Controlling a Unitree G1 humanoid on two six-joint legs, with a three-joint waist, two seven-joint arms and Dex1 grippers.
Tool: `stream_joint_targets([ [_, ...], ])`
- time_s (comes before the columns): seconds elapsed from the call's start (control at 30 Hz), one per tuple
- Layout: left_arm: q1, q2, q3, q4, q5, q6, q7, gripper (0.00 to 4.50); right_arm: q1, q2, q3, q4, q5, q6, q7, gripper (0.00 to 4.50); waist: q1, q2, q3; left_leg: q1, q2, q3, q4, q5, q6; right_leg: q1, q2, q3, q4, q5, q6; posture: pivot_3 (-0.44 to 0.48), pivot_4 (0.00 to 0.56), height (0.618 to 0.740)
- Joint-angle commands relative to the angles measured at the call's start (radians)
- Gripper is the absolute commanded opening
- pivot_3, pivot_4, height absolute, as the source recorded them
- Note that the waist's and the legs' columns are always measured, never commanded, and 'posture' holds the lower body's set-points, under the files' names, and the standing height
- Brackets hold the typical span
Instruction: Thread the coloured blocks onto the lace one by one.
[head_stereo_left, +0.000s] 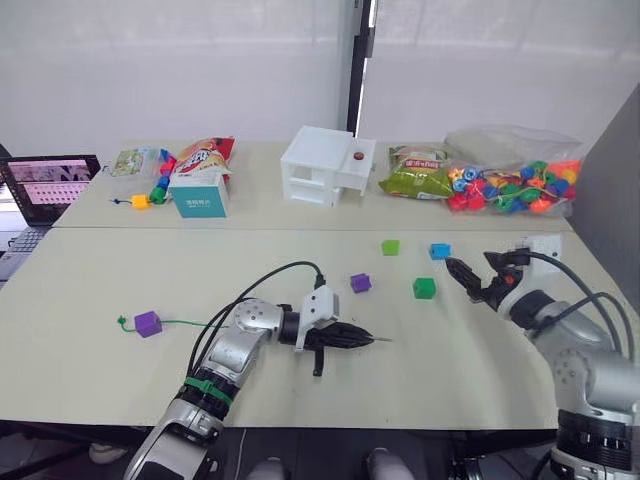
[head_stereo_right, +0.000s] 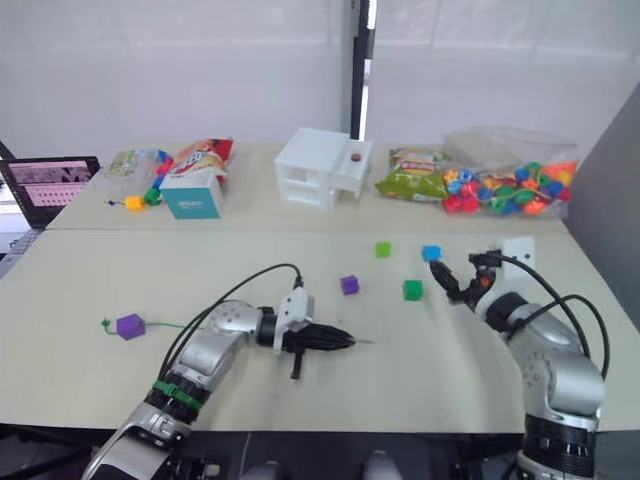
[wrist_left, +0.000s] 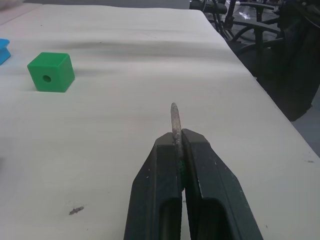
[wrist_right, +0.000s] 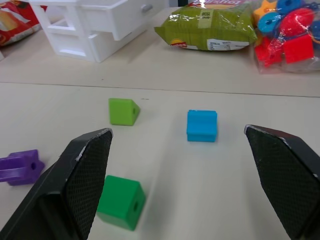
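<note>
My left gripper (head_stereo_left: 350, 338) is shut on the lace's silvery tip (wrist_left: 174, 120), which points right, low over the table. The green lace (head_stereo_left: 190, 322) trails left to a purple block (head_stereo_left: 148, 323) sitting on it beside the end knot. Loose on the table lie a second purple block (head_stereo_left: 361, 283), a dark green block (head_stereo_left: 424, 288), a light green block (head_stereo_left: 390, 247) and a blue block (head_stereo_left: 440, 251). My right gripper (head_stereo_left: 478, 275) is open and empty, just right of the dark green block (wrist_right: 121, 201) and near the blue block (wrist_right: 202, 125).
Along the back stand a white drawer box (head_stereo_left: 327, 165), a green snack bag (head_stereo_left: 415, 173), a clear bag of round beads (head_stereo_left: 515, 185), a teal box (head_stereo_left: 198, 194) and a bead chain (head_stereo_left: 150, 193). A laptop (head_stereo_left: 50, 185) sits far left.
</note>
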Motion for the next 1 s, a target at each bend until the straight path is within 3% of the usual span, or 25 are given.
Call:
stream_joint_targets([
  [0.03, -0.011, -0.006, 0.008, -0.021, -0.009, -0.022, 0.009, 0.00, -0.086, -0.023, 0.068, 0.144, -0.079, -0.080, -0.032, 4.46, -0.005, 0.000, 0.000, 0.000, 0.000, 0.000, 0.000, 0.000, 0.000, 0.000, 0.000, 0.000, 0.000, 0.000, 0.000, 0.000, 0.150, 0.740],
  [0.23, 0.013, 0.004, 0.014, -0.053, -0.005, -0.014, 0.039, 0.00, -0.261, -0.021, 0.157, 0.468, -0.144, -0.201, 0.002, 4.46, -0.018, 0.000, 0.000, 0.001, 0.000, 0.000, -0.002, 0.000, 0.000, 0.001, 0.000, 0.000, 0.000, 0.000, 0.000, 0.000, 0.150, 0.740],
  [0.67, 0.020, 0.010, 0.012, -0.059, -0.006, -0.009, 0.066, 0.00, -0.588, 0.027, 0.175, 1.127, -0.207, -0.482, -0.017, 4.46, -0.028, 0.000, 0.000, 0.001, 0.000, 0.001, -0.002, 0.000, -0.001, 0.000, -0.001, 0.001, -0.001, 0.000, 0.000, 0.000, 0.150, 0.740],
  [0.77, 0.024, 0.010, 0.012, -0.058, -0.004, -0.011, 0.069, 0.00, -0.623, 0.035, 0.179, 1.219, -0.223, -0.537, -0.034, 3.65, -0.033, 0.000, 0.000, 0.001, 0.000, 0.000, -0.002, 0.001, -0.001, 0.000, -0.001, 0.001, 0.000, 0.000, 0.000, 0.000, 0.150, 0.740],
  [1.0, 0.027, 0.015, 0.011, -0.060, -0.009, -0.008, 0.063, 0.00, -0.634, 0.030, 0.174, 1.266, -0.235, -0.628, -0.041, 1.22, -0.039, 0.000, 0.000, 0.001, 0.000, 0.000, -0.002, 0.001, -0.001, 0.000, -0.001, 0.001, 0.000, 0.000, 0.000, 0.000, 0.150, 0.740],
])
